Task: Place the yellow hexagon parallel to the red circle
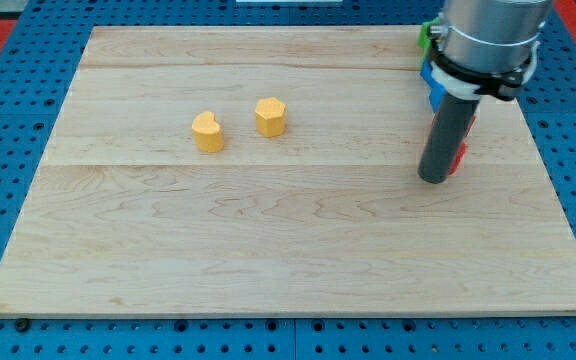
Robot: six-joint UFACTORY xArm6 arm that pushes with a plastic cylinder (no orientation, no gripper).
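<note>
The yellow hexagon (270,116) sits on the wooden board (288,240), left of the middle near the view's top. A yellow heart (207,131) lies just to its left. My tip (433,178) rests on the board far to the right of the hexagon. A red block (459,153) shows just behind and to the right of the rod, mostly hidden by it, so its shape cannot be made out. Blue blocks (433,85) and a green block (423,34) peek out behind the arm at the view's upper right.
The board lies on a blue pegboard table (8,150). The grey arm body (488,40) covers the board's upper right corner.
</note>
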